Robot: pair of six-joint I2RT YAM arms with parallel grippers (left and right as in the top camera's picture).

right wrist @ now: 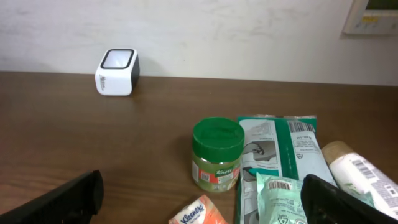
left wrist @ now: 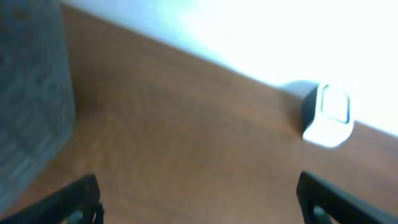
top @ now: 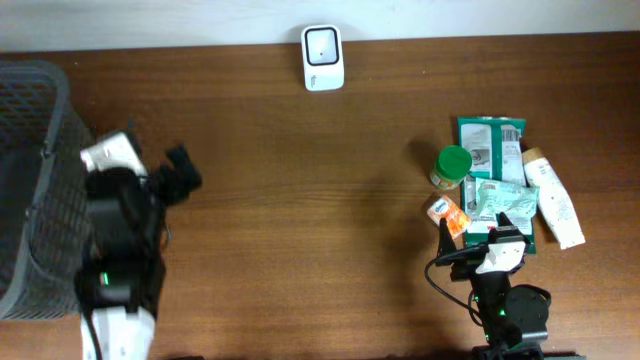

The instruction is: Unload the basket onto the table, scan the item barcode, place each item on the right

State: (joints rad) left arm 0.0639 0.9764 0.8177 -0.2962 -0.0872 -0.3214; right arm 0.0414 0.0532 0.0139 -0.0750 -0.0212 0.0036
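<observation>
A white barcode scanner (top: pixel 322 57) (left wrist: pixel 329 115) (right wrist: pixel 117 71) stands at the table's far edge. The items lie in a cluster at the right: a green-lidded jar (top: pixel 452 165) (right wrist: pixel 216 152), a large green packet (top: pixel 490 145) (right wrist: pixel 283 146), a small pale green pouch (top: pixel 500 205) (right wrist: pixel 283 196), an orange tissue pack (top: pixel 447 213) (right wrist: pixel 199 214) and a white bottle with a tan cap (top: pixel 552 200) (right wrist: pixel 360 171). My right gripper (top: pixel 478 228) (right wrist: pixel 202 186) hovers open at the near side of this cluster, holding nothing. At the left, my left gripper (top: pixel 180 172) (left wrist: pixel 198 186) is open and empty over bare wood.
A grey mesh basket (top: pixel 30 180) (left wrist: pixel 31 93) stands at the left edge, right beside the left arm. A white wall runs behind the table, with a panel (right wrist: pixel 373 15) at its upper right.
</observation>
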